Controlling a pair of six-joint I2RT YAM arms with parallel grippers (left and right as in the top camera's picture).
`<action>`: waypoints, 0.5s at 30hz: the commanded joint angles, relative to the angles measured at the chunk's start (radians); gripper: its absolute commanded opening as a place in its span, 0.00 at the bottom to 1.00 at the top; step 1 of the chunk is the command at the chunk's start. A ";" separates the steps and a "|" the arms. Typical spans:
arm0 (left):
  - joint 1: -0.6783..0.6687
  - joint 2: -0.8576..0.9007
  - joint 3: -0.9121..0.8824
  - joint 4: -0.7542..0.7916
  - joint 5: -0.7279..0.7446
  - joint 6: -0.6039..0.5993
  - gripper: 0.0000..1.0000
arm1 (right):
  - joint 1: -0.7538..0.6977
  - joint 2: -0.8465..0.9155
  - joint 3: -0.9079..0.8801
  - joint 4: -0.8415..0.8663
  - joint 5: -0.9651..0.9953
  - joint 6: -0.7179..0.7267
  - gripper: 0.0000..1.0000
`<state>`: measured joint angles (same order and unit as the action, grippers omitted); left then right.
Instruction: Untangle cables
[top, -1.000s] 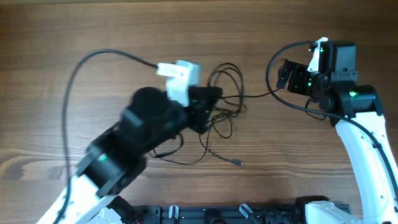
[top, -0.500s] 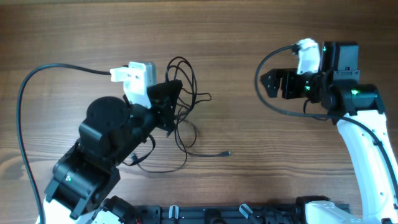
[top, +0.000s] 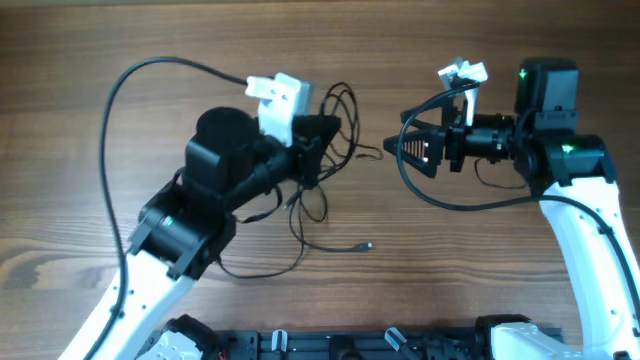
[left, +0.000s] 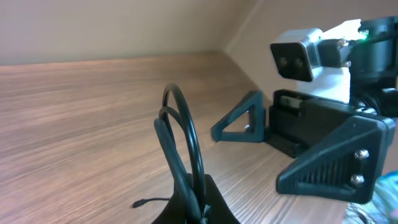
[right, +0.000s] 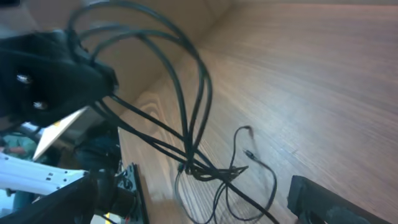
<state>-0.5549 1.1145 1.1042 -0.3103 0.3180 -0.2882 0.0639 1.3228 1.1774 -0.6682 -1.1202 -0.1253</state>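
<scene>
Black thin cables (left: 194, 149): tangled bundle clamped in left claw (top: 318, 150), its jaws together on the strands; loose ends trail on wooden bench (top: 480, 290) beside it. Right claw (top: 408, 150): spread apart, just beside the bundle.

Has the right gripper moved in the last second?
Yes. Judged against the black rail at the bottom of the overhead view, the right gripper has shifted left, closer to the cables.
</scene>
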 joint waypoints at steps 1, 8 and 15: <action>-0.057 0.035 0.006 0.076 0.097 0.027 0.04 | 0.052 -0.012 -0.002 0.010 0.158 0.077 1.00; -0.142 0.058 0.006 0.103 0.097 0.050 0.04 | 0.082 -0.012 -0.002 0.059 0.407 0.324 1.00; -0.161 0.024 0.006 0.111 0.031 0.050 0.04 | 0.082 -0.012 -0.002 0.066 0.564 0.417 1.00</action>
<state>-0.7097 1.1648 1.1042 -0.2073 0.3786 -0.2626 0.1463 1.3220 1.1774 -0.6113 -0.6140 0.2619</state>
